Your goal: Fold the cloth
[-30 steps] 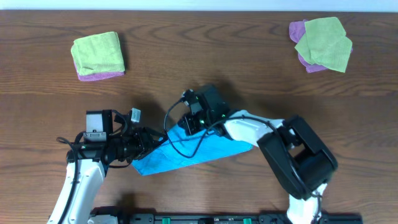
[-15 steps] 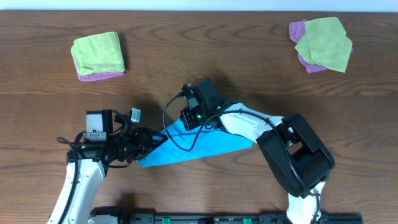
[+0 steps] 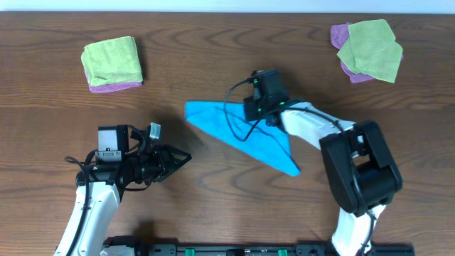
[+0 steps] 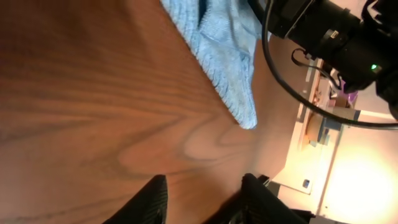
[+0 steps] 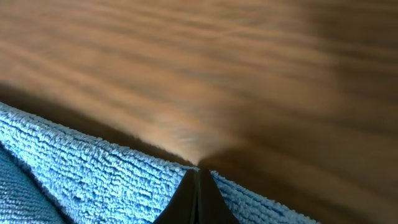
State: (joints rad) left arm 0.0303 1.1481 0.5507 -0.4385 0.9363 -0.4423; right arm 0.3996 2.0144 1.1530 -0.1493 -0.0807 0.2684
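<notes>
From above, the cloth (image 3: 238, 134) lies near the middle of the desk (image 3: 213, 43) as a long blue triangle. One point is toward the left and the other toward the edge by the robot's bases. The right gripper (image 3: 256, 114) sits on the cloth's far edge. The left gripper (image 3: 182, 156) is well clear of the cloth, on its left, over bare wood. In the far left corner a lime-green cloth (image 3: 111, 60) rests on a purple cloth (image 3: 114, 87). A second green-on-purple stack (image 3: 371, 48) sits in the far right corner.

From the left wrist, the left gripper (image 4: 205, 199) shows its two dark fingers spread, with only wood grain between them. The cloth (image 4: 224, 62) tapers to a point ahead of it, apart from the fingers.

From the right wrist, the right gripper (image 5: 196, 182) has its fingers pressed together, pinching the looped edge of the cloth (image 5: 93, 168) just above the desk (image 5: 217, 62).
</notes>
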